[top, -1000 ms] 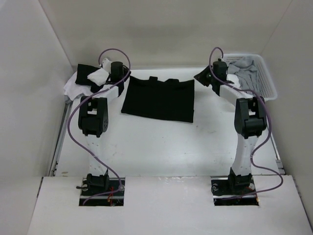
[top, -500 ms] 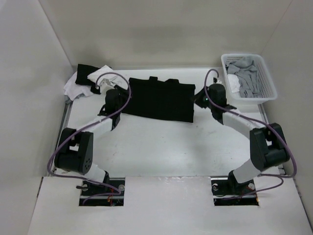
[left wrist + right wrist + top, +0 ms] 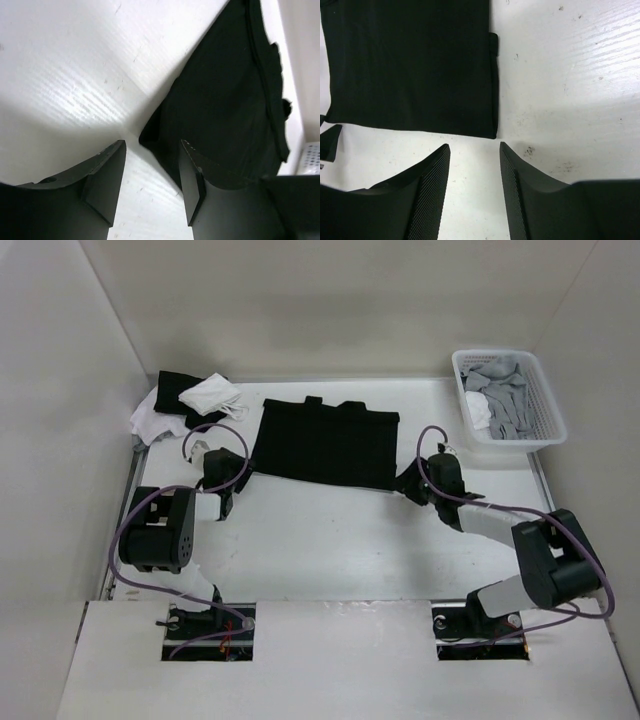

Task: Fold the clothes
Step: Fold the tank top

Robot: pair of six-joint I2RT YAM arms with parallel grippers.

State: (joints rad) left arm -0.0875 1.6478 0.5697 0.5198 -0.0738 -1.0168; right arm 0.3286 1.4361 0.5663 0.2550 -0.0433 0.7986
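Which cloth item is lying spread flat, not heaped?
The black garment in the middle: it lies spread flat. The black-and-white heap at far left is bunched, and the grey clothes are crumpled in the basket.

Legend, as I read my feeds: the garment (image 3: 325, 445) is plain black and unpatterned. The worktop (image 3: 330, 540) is white with small dark flecks. The heap of cloths (image 3: 185, 402) is mixed black and white. The basket (image 3: 515, 447) is white lattice holding grey and white garments (image 3: 505, 400). The cables (image 3: 214, 425) are purple. The right pincer (image 3: 474, 146) is black with finely cross-hatched pads (image 3: 427, 200). The left pincer (image 3: 152, 145) is smooth black.
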